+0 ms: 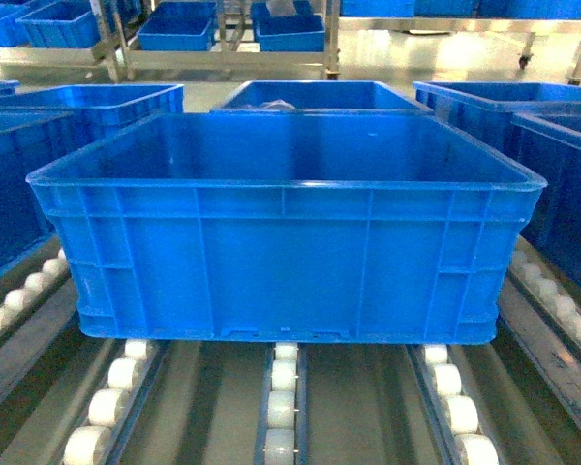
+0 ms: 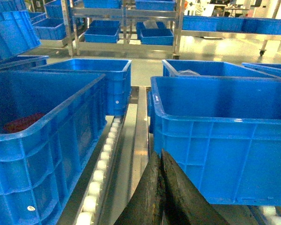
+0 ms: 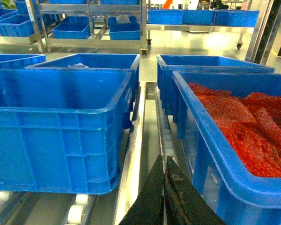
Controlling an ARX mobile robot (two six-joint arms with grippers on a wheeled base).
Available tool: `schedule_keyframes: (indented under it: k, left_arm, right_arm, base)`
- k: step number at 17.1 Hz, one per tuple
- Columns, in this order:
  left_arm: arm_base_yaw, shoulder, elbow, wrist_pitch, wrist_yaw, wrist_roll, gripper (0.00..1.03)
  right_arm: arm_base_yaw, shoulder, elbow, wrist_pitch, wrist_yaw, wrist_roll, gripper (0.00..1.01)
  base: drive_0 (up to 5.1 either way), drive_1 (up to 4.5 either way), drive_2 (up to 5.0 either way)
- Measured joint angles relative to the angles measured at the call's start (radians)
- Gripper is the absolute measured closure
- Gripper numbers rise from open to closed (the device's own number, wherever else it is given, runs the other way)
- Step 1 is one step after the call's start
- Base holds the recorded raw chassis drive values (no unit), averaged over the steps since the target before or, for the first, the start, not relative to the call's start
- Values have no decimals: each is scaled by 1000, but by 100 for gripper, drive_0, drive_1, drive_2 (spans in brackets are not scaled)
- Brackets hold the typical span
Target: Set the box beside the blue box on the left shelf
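Observation:
The box [image 1: 286,232], a large empty bright-blue crate, rests on the white rollers of the left shelf [image 1: 283,407], square to me. It also fills the right of the left wrist view [image 2: 225,136] and the left of the right wrist view [image 3: 61,126]. Another blue box [image 1: 10,184] stands close on its left in the neighbouring lane [image 2: 42,140]. My left gripper [image 2: 160,152] is shut and empty, its tips by the box's near left corner. My right gripper [image 3: 164,158] is shut and empty, over the rail just right of the box. Neither gripper shows in the head view.
A blue crate full of red material [image 3: 234,140] stands close on the right. More blue crates [image 1: 320,95] sit behind on the rack. Across the floor, steel-post shelving [image 1: 223,39] holds further crates. Metal rails [image 2: 131,140] run between the lanes.

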Motion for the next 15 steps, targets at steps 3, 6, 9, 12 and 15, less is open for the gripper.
schedule_keyframes:
  k: [3, 6, 9, 12, 15]
  left_arm:
    - [0, -131, 0, -131, 0, 0, 101]
    - [0, -218, 0, -216, 0, 0, 101]
    - [0, -290, 0, -286, 0, 0, 101]
    - [0, -336, 0, -332, 0, 0, 101]
    - [0, -380, 0, -378, 0, 0, 101]
  right_arm:
    - [0, -137, 0, -126, 0, 0, 99]
    - [0, -229, 0, -211, 0, 0, 99]
    - [0, -301, 0, -283, 0, 0, 99]
    - [0, -348, 0, -332, 0, 0, 99]
    - [0, -391, 0, -377, 0, 0, 99]
  base:
    - [0, 0, 0]
    - [0, 0, 0]
    - [0, 0, 0]
    - [0, 0, 0]
    - [0, 0, 0]
